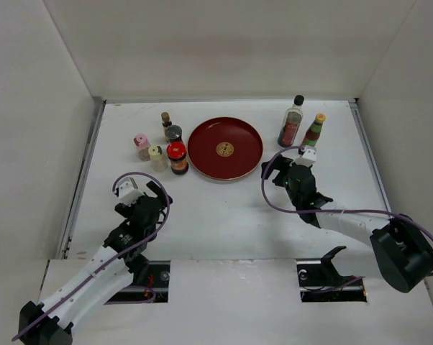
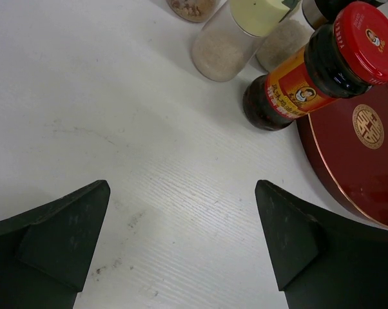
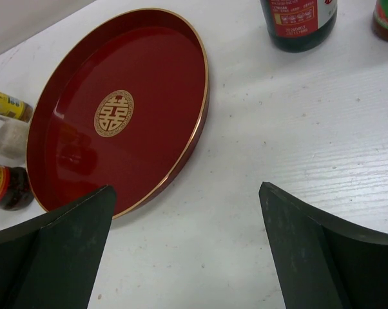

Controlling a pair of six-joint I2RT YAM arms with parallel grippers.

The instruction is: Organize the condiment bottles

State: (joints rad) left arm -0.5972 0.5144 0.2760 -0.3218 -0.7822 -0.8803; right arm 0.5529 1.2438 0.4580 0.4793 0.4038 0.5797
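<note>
The left gripper (image 1: pixel 156 194) and right gripper (image 1: pixel 283 171) both gape wide and empty, and the upright red-capped bottle (image 1: pixel 177 158), just beside the plate (image 1: pixel 206 136) on its left, stands ahead of the nearer left one, toward the tabletop's far edge

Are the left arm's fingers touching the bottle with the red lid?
Apart. The left wrist view shows the open left fingers low in the picture, with bare white table between them and the red-lidded bottle.

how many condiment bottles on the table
7. Five left of the plate: pink cap, cream cap, red cap, grey cap, small brown bottle. Two right of it: tall black-capped bottle, yellow-capped bottle. The right arm might hide another.
</note>
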